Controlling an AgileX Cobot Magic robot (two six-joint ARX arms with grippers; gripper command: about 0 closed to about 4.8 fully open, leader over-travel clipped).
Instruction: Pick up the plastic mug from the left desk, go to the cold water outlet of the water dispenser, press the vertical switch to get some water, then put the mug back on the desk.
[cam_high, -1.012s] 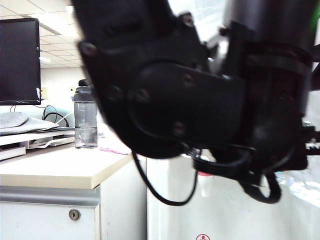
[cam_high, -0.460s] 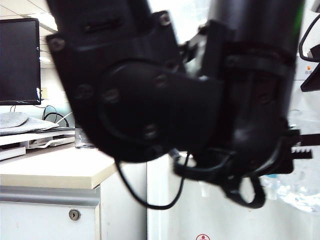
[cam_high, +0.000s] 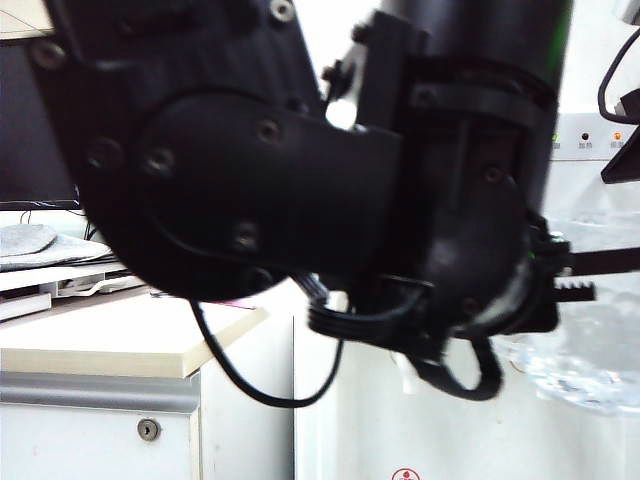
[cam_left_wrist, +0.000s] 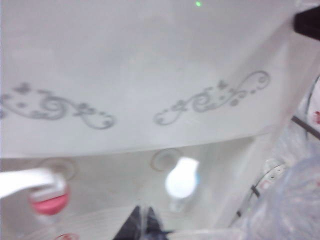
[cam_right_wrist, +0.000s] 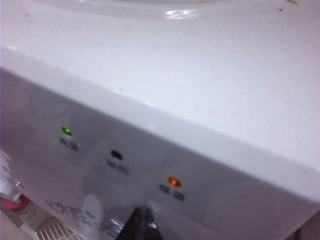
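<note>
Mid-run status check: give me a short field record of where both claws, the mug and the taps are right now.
Left claw: shut, facing the water dispenser front, below its grey scrolls
Mug: off the desk, beside the left claw; grip on it not visible
Blue tap: just ahead of the left claw, untouched
Red tap: off to one side
Right claw: shut, holding nothing, near the dispenser's top by the lights
Exterior view: mostly blocked by a black arm
</note>
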